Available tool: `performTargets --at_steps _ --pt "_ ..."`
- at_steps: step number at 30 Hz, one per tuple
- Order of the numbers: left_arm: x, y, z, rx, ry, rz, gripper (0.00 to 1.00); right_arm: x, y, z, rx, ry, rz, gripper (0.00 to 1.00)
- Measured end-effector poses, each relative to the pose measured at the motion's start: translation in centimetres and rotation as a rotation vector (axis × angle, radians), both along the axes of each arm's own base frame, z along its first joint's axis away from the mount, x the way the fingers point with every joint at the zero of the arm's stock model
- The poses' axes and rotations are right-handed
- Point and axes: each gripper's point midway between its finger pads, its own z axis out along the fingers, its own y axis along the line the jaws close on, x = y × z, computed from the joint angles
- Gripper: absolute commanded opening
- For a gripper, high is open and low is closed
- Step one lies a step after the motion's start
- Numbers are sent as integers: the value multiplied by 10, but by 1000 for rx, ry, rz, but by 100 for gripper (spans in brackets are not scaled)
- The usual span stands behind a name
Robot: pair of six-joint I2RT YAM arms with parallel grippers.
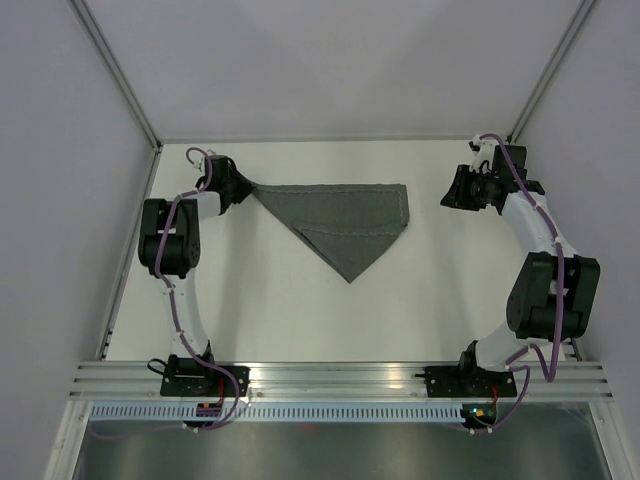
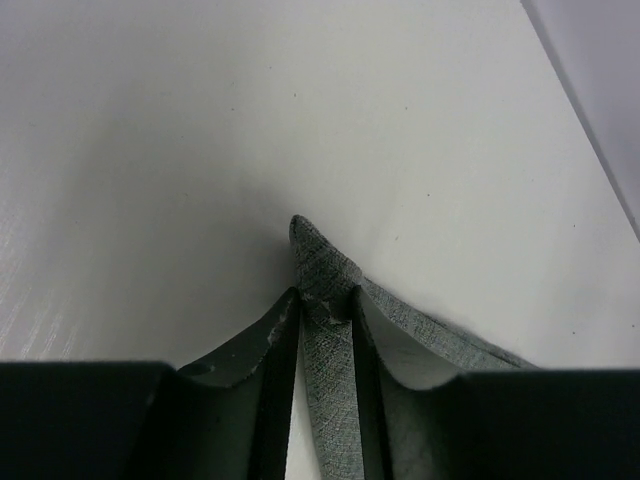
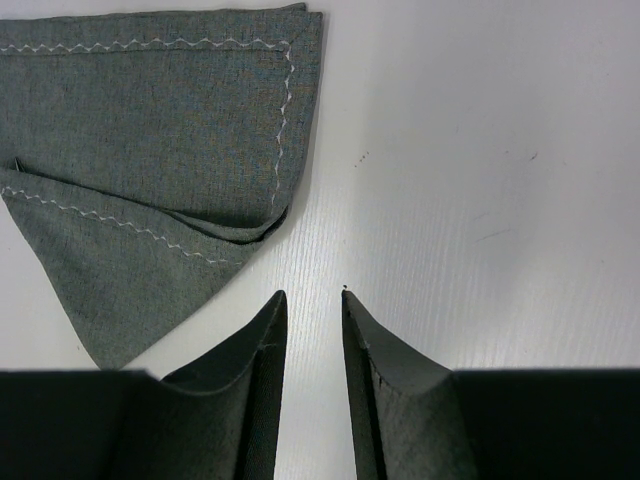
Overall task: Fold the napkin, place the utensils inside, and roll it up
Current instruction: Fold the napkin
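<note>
The dark grey napkin (image 1: 345, 220) lies folded into a downward-pointing triangle at the back middle of the white table (image 1: 300, 320). My left gripper (image 1: 248, 187) is at its left corner. In the left wrist view that gripper (image 2: 325, 295) is closing on the napkin (image 2: 322, 252), with the bunched corner poking out past the fingertips. My right gripper (image 1: 448, 195) stands to the right of the cloth, apart from it. The right wrist view shows it (image 3: 313, 293) open over bare table, with the napkin (image 3: 150, 130) and its pale stitching ahead to the left. The utensils are out of view.
Pale walls enclose the table on the left, back and right. An aluminium rail (image 1: 340, 375) carrying both arm bases runs along the near edge. Bare white surface lies between the napkin and the rail.
</note>
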Motion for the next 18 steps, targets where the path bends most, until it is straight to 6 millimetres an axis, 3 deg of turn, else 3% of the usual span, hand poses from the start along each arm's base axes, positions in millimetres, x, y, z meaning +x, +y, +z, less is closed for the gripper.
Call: performTargets --at_steps 2,7,14,18 --pt "0 -1 -2 -3 3 -1 23 0 0 0 0 0 0 34" --pt "2 -4 -1 -19 -11 -17 14 0 0 0 0 1 0 34" --pt "6 -21 17 -74 -129 -103 9 0 1 -1 2 2 3 34" --pt "0 -38 41 -114 -213 -193 8 0 1 -1 1 3 4 34"
